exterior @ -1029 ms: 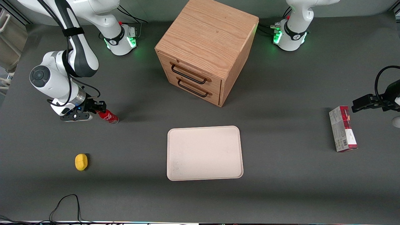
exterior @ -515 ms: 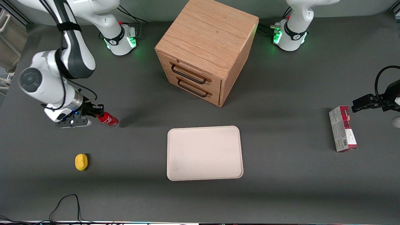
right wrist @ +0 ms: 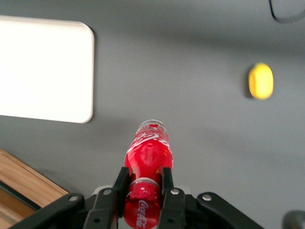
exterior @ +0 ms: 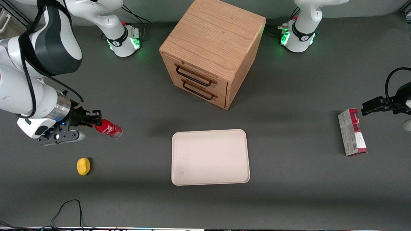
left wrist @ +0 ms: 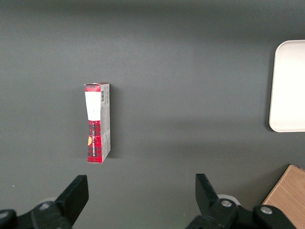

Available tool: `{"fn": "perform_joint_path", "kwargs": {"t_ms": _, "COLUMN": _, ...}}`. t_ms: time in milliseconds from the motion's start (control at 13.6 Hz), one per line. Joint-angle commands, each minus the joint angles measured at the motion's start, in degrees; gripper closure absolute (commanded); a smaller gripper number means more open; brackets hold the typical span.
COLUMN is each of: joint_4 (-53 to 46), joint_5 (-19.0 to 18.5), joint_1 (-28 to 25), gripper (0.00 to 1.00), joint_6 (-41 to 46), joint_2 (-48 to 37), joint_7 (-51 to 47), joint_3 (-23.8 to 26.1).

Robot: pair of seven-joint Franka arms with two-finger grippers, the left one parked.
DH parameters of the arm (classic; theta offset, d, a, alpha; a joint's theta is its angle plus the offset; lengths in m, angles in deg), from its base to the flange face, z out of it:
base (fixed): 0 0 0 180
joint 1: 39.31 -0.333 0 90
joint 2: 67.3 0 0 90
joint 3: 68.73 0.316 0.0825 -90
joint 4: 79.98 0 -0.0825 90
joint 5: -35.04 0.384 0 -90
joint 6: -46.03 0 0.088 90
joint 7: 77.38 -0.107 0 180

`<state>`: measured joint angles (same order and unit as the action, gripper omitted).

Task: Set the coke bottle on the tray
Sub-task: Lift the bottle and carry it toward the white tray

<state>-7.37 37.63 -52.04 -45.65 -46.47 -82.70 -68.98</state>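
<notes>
Front view: The right arm's gripper point(exterior: 95, 122) grips the coke bottle point(exterior: 108, 129) near its cap end, the clear base pointing toward the tray point(exterior: 210, 157). The bottle appears lifted clear of the table, toward the working arm's end, well apart from the tray. A lemon point(exterior: 83, 166) lies nearer the camera; a wooden 2-drawer cabinet point(exterior: 212, 53) stands farther from the camera than the tray.

Left wrist view: A red-and-white carton point(left wrist: 97, 122) lies on the table, with 1 edge of the tray point(left wrist: 288, 86) visible.

Right wrist view: The 2 fingers point(right wrist: 167, 183) are closed snugly on the coke bottle point(right wrist: 147, 172) at its neck; the tray point(right wrist: 44, 69) is bare.

Progress: Pick-up looks done; carrying to the tray and releasing remain.
</notes>
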Motion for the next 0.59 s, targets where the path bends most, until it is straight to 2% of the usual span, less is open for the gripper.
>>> {"fn": "perform_joint_path", "kwargs": {"t_ms": 0, "joint_4": -16.50, "joint_5": 0.67, "joint_1": 0.08, "gripper": 1.00, "joint_6": 2.82, "joint_2": 11.57, "joint_7": -4.43, "joint_3": 4.54}}
{"fn": "perform_joint_path", "kwargs": {"t_ms": 74, "joint_4": -18.98, "joint_5": 0.58, "joint_1": 0.08, "gripper": 1.00, "joint_6": 1.52, "joint_2": 14.73, "joint_7": -4.35, "joint_3": 7.26}}
{"fn": "perform_joint_path", "kwargs": {"t_ms": 221, "joint_4": -20.14, "joint_5": -1.26, "joint_1": -0.27, "gripper": 1.00, "joint_6": -6.45, "joint_2": 20.02, "joint_7": -4.25, "joint_3": 11.92}}
{"fn": "perform_joint_path", "kwargs": {"t_ms": 515, "joint_4": -20.14, "joint_5": -6.88, "joint_1": -2.81, "gripper": 1.00, "joint_6": -21.24, "joint_2": 28.20, "joint_7": -4.52, "joint_3": 14.58}}
